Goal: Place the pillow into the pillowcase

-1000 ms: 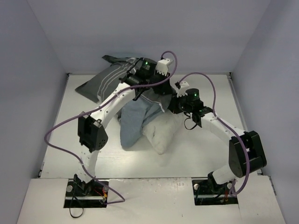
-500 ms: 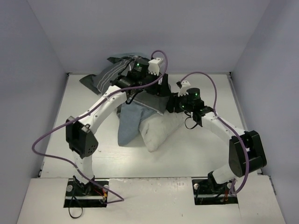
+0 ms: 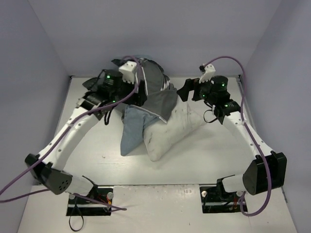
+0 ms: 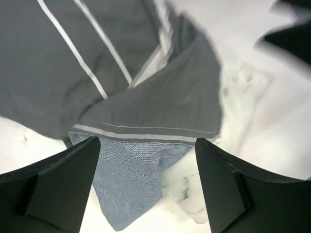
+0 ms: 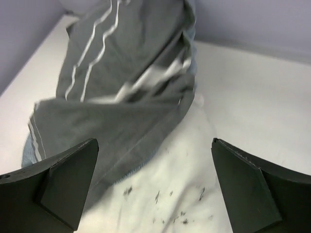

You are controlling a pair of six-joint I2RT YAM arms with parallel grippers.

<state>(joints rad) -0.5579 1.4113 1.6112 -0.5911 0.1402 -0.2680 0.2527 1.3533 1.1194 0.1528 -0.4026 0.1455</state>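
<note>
Pillowcase (image 3: 155,99) heaped over the pillow (image 3: 175,131)'s far end on the worktop (image 3: 209,150), covering it; my left jaws and right jaws hang apart, empty, above the pillow.

The pillowcase (image 3: 158,92) is dark charcoal grey with thin white stripes running in pairs and a pale line along its hem. Its reverse side, turned out toward the table's near edge, is a pale blue-grey with a fine woven pattern. The pillow (image 3: 172,131) is white, flecked with small dark specks and smudges, against a white table (image 3: 214,155) with a few faint dark scuffs and pale lavender-grey walls (image 3: 160,34), while the arms (image 3: 73,133) are white with black joints and small green lights, trailing purple cables (image 3: 225,58).
</note>
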